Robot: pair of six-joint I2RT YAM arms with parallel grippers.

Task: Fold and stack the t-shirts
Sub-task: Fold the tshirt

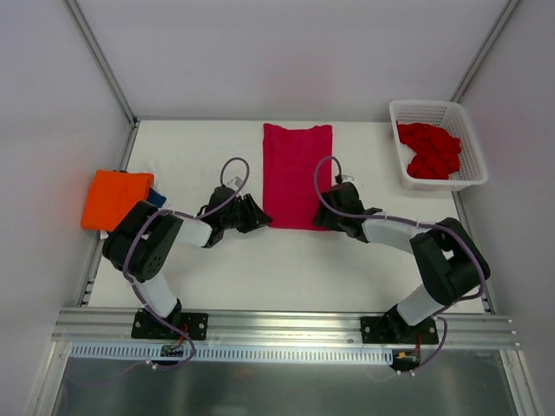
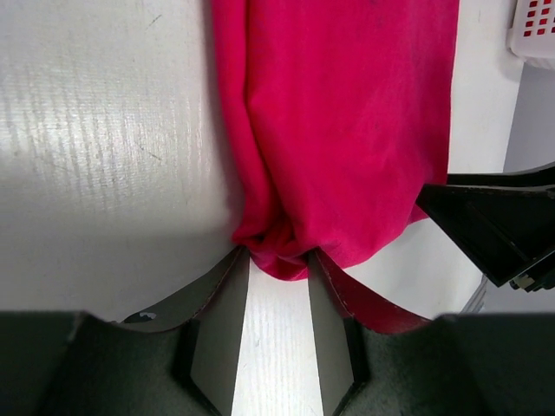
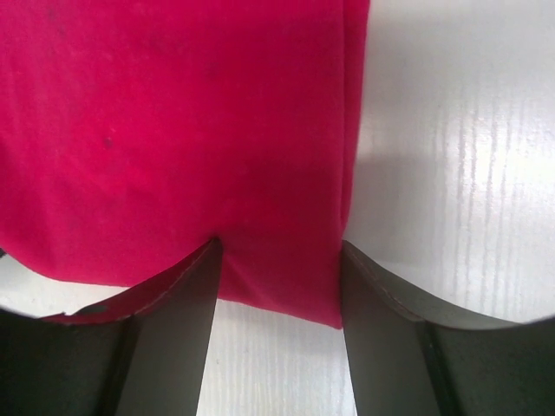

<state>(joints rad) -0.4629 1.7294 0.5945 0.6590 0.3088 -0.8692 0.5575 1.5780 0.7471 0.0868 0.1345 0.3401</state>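
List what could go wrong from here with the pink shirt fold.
1. The left gripper has only a small bunched bit of the crimson-pink shirt between its fingers; that corner may slip out when lifted.
2. The right gripper straddles the other near corner with jaws wide apart; if it lifts before closing, the fold will go crooked.

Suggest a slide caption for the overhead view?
Two robot arms reach the near corners of a folded crimson-pink t-shirt on the table.
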